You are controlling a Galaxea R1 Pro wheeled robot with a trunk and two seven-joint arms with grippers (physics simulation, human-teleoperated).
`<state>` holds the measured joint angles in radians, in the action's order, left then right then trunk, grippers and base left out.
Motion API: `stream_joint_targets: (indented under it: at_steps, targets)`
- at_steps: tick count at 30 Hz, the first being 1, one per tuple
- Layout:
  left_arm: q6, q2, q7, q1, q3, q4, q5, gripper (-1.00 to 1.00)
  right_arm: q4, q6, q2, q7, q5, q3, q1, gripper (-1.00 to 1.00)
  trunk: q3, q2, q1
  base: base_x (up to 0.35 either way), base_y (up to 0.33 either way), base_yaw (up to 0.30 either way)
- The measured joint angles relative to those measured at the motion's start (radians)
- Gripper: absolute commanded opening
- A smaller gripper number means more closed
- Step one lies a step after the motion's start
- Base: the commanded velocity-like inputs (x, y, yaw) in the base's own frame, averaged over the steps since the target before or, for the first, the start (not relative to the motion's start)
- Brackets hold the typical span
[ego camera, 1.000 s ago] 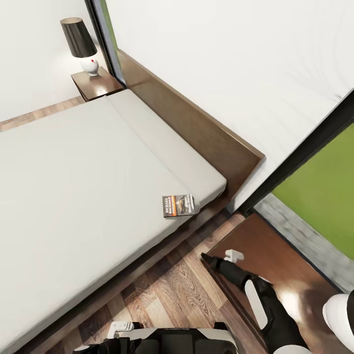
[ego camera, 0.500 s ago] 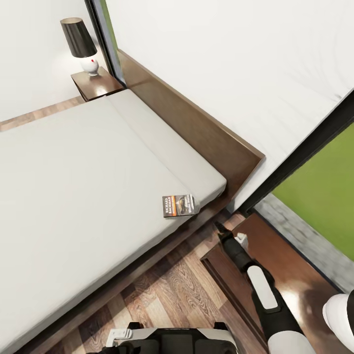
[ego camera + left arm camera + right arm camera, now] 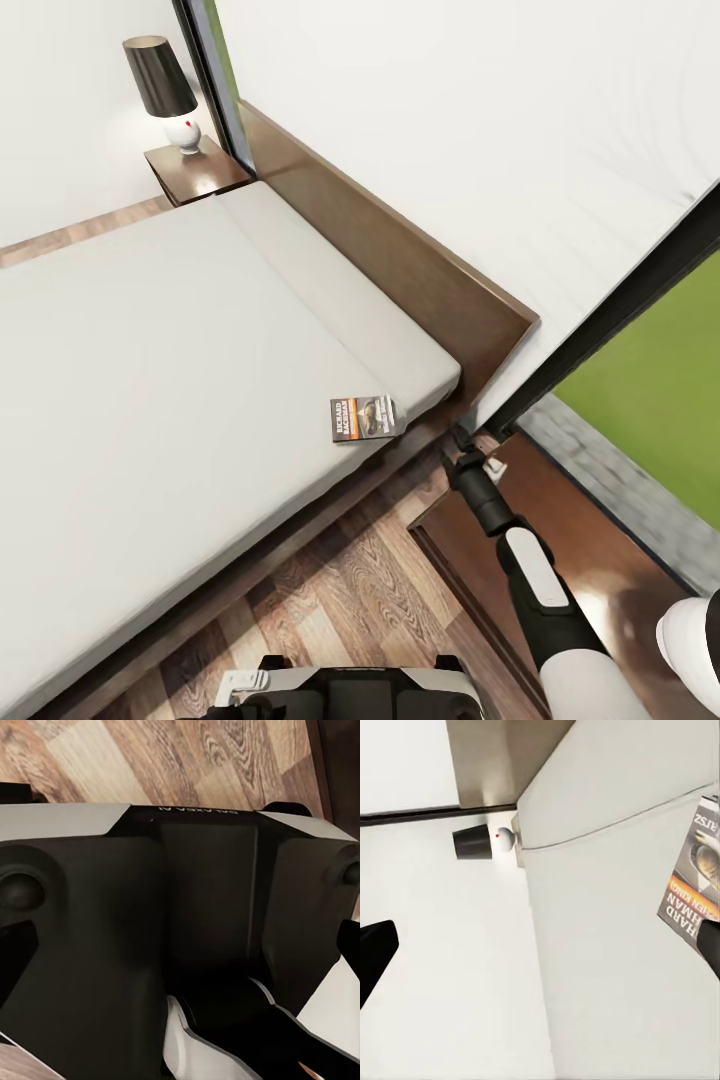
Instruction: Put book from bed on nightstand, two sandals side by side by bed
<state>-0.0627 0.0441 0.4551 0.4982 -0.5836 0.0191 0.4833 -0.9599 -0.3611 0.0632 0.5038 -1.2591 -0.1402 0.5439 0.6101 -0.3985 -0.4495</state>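
Observation:
The book (image 3: pixel 362 418) lies flat on the pale grey mattress of the bed (image 3: pixel 150 330), near the corner by the headboard. My right gripper (image 3: pixel 458 437) hovers over the far corner of the near nightstand (image 3: pixel 570 520), a short way right of the book, past the bed's wooden edge. In the right wrist view its fingers stand wide apart, open and empty, and the book (image 3: pixel 696 889) shows beside one fingertip (image 3: pixel 709 949). My left gripper (image 3: pixel 180 952) is open, tucked low against my dark trunk (image 3: pixel 202 885). The sandals are out of view.
A second nightstand (image 3: pixel 198 172) with a black-shaded lamp (image 3: pixel 163 88) stands at the bed's far side. A dark-framed window (image 3: pixel 640 290) showing grass runs along the right. A white rounded object (image 3: pixel 692 630) sits on the near nightstand. Wood-plank floor (image 3: pixel 350 590) lies between me and the bed.
My right arm has reached forward along the near nightstand, from its front edge to its far corner close to the bed frame. The book has not moved.

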Motion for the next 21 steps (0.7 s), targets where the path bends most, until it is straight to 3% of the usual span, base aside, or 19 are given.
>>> stream_joint_targets:
  at_steps: [4, 11, 21]
  targets:
    - [0.0, 0.0, 0.0, 0.0, 0.0, 0.0, 0.0, 1.0, 0.026, -0.002, 0.0, 0.012, 0.007, 0.003, 0.0, 1.0, 0.0, 0.0, 0.0, 0.0, 0.0, 0.0]
    - [0.0, 0.0, 0.0, 0.0, 0.0, 0.0, 0.0, 1.0, 0.107, -0.025, -0.001, 0.014, 0.031, 0.047, 0.0, 1.0, 0.0, 0.0, 0.0, 0.0, 0.0, 0.0]
    - [0.0, 0.0, 0.0, 0.0, 0.0, 0.0, 0.0, 1.0, 0.144, -0.03, -0.001, 0.016, 0.056, 0.053, -0.001, 1.0, 0.0, 0.0, 0.0, 0.0, 0.0, 0.0]
